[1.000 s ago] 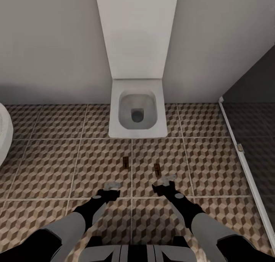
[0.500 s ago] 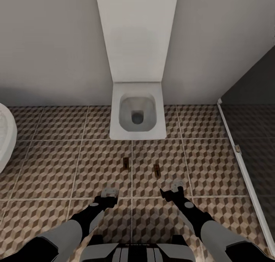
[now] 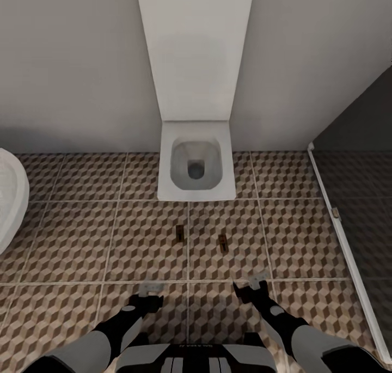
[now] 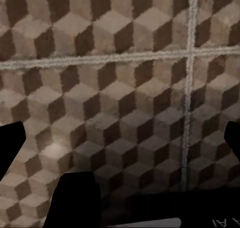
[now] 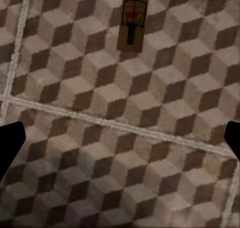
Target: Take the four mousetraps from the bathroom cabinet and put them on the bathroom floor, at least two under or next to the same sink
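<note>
Two tiny tan wooden mousetraps (image 3: 178,232) (image 3: 222,242) on cube-pattern tile floor (image 3: 71,237), near white square toilet (image 3: 196,160).
Both grippers (image 3: 151,289) (image 3: 256,281) empty, fingers apart; fetch remaining traps w/o nudging these.

Two mousetraps (image 3: 178,232) (image 3: 222,243) lie side by side on the bathroom floor (image 3: 71,237), just near of the toilet (image 3: 196,160); sink (image 3: 10,204) far left, shower (image 3: 359,199) right.
</note>
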{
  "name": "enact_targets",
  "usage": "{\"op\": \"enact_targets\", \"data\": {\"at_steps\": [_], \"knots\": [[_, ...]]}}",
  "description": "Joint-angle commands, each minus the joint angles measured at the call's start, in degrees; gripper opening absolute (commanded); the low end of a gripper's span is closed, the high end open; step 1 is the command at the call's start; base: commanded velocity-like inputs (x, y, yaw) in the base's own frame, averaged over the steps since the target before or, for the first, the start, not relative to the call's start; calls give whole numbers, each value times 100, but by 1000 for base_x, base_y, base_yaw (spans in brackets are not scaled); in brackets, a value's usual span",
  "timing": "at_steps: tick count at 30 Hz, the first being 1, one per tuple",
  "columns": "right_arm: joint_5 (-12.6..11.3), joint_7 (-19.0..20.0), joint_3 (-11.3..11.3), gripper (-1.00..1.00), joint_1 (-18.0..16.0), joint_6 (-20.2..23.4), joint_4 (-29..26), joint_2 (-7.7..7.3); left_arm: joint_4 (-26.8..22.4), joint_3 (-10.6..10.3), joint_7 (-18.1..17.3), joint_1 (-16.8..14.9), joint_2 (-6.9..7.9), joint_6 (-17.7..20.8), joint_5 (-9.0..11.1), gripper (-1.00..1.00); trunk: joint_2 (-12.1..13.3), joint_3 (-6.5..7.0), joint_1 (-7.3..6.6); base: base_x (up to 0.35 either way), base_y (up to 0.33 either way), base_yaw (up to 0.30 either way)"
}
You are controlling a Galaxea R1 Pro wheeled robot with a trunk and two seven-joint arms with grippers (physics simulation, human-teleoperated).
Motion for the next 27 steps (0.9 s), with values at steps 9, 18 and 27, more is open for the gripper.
{"op": "enact_targets", "data": {"at_steps": [9, 18, 27], "knots": [[18, 12, -2, 100, 148, -208, 106, -1, 54, -54, 27, 151, 102, -86, 48, 100, 361, 160, -198, 0, 0, 0], [13, 15, 0, 100, 175, -222, 111, -1, 60, -59, 27, 175, 129, -91, 48, 100, 722, 322, -396, 0, 0, 0], [17, 18, -4, 100, 185, -223, 111, -1, 58, -59, 27, 177, 129, -91, 49, 100, 1083, 483, -594, 0, 0, 0]]}}
